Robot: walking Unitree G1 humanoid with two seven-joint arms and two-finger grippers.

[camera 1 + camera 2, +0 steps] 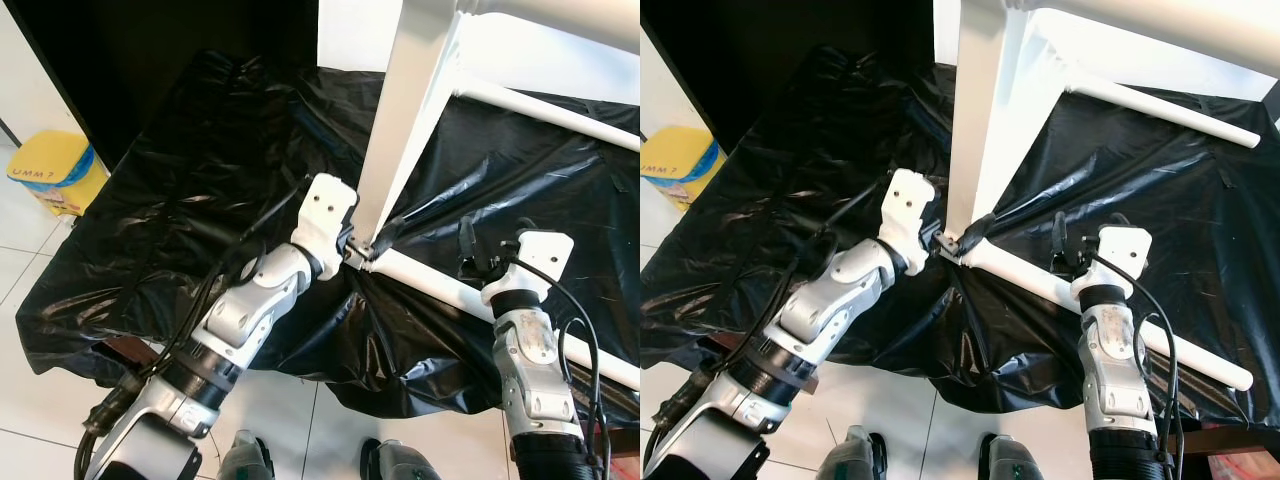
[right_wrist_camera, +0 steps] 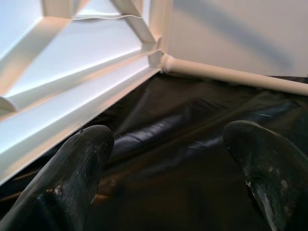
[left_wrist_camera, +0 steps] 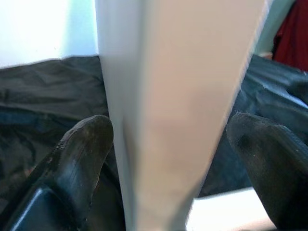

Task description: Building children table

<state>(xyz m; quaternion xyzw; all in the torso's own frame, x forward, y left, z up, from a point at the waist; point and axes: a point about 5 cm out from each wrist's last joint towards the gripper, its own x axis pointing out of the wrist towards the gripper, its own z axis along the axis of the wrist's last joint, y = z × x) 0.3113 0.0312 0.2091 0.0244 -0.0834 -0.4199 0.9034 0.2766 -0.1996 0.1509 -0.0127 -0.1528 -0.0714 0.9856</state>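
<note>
A white children's table [image 1: 410,110] stands on its edge on a black plastic sheet [image 1: 180,180]. One round white leg [image 1: 450,290] runs along the sheet to the right, and another leg [image 1: 560,112] sticks out higher up. My left gripper [image 1: 368,245] is at the corner where the lower leg meets the tabletop. It is open, and its fingers [image 3: 82,159] straddle the white panel [image 3: 178,120]. My right gripper [image 1: 495,240] hovers open just beyond the lower leg and faces the ribbed underside [image 2: 72,86].
The black sheet covers a low platform and hangs over its front edge. A yellow container [image 1: 55,170] sits on the white tiled floor at the far left. My feet [image 1: 245,460] stand close to the platform's front.
</note>
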